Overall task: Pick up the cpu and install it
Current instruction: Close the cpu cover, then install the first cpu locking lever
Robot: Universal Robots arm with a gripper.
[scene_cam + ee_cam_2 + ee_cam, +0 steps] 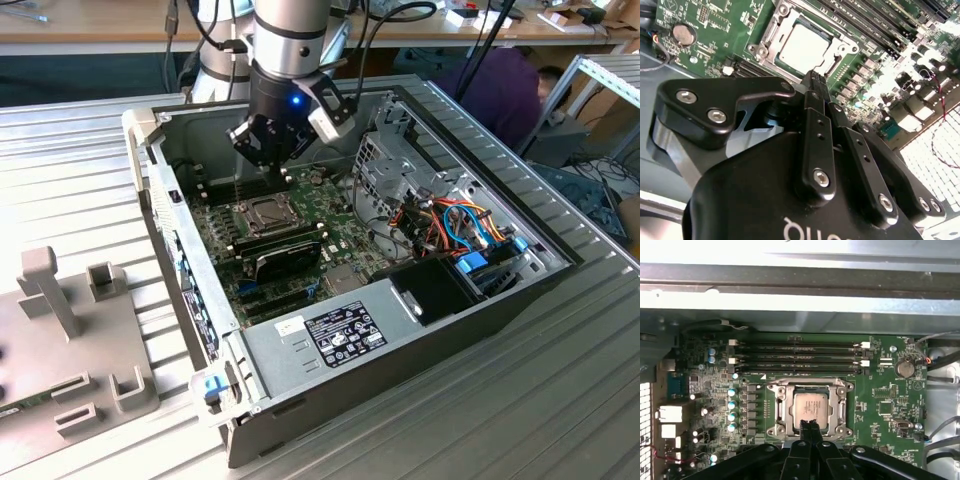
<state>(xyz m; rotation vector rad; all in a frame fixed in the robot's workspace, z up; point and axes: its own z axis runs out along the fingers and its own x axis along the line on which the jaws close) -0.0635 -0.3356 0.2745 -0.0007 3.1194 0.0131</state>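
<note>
The arm (290, 40) drops in steeply, its silver-and-black wrist pointing almost straight down. The black hand (266, 150) hangs at its end, a small blue light glowing on its body. In both wrist views the two fingers (815, 105) are pressed flat together, tips meeting with no gap and nothing clamped between them. The fingers (810, 432) run long and slim away from the broad black palm, bolted on with bright screws. On either side of them, the knuckle links (715, 110) are folded inward. The fingertips hang free, touching nothing.
</note>
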